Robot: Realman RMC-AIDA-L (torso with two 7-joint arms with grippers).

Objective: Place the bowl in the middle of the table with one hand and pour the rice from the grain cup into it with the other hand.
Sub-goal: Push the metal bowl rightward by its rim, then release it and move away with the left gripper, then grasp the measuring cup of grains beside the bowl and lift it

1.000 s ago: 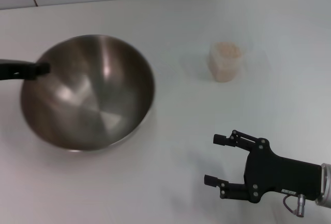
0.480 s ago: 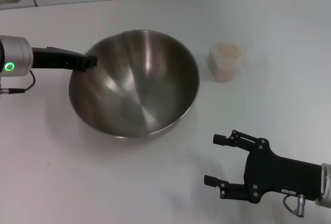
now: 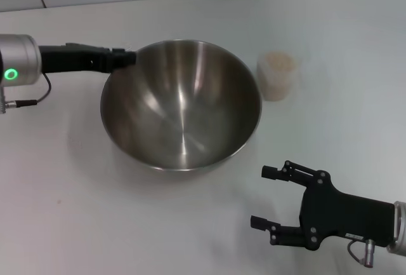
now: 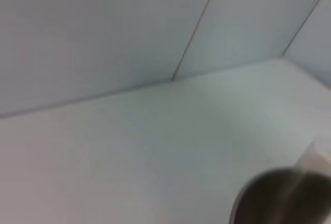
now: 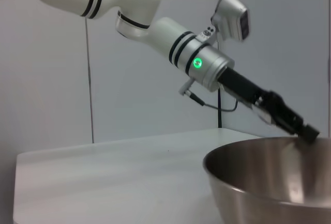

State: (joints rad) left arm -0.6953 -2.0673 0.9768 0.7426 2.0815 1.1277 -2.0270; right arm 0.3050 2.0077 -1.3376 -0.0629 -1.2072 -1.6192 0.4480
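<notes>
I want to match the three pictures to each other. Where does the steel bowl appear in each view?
Head view: the bowl fills the centre-left, and the left gripper is at its far-left rim.
Left wrist view: only a dark part of the bowl shows, in the lower right corner.
Right wrist view: the bowl is at lower right.
Shared landmark: the white table.

My left gripper (image 3: 124, 58) is black on a silver wrist with a green light. The bowl (image 3: 181, 105) is shiny brushed steel. The grain cup (image 3: 276, 76) looks pale pinkish-beige. The table (image 3: 76, 211) is plain white. My right gripper (image 3: 266, 197) is black.
</notes>
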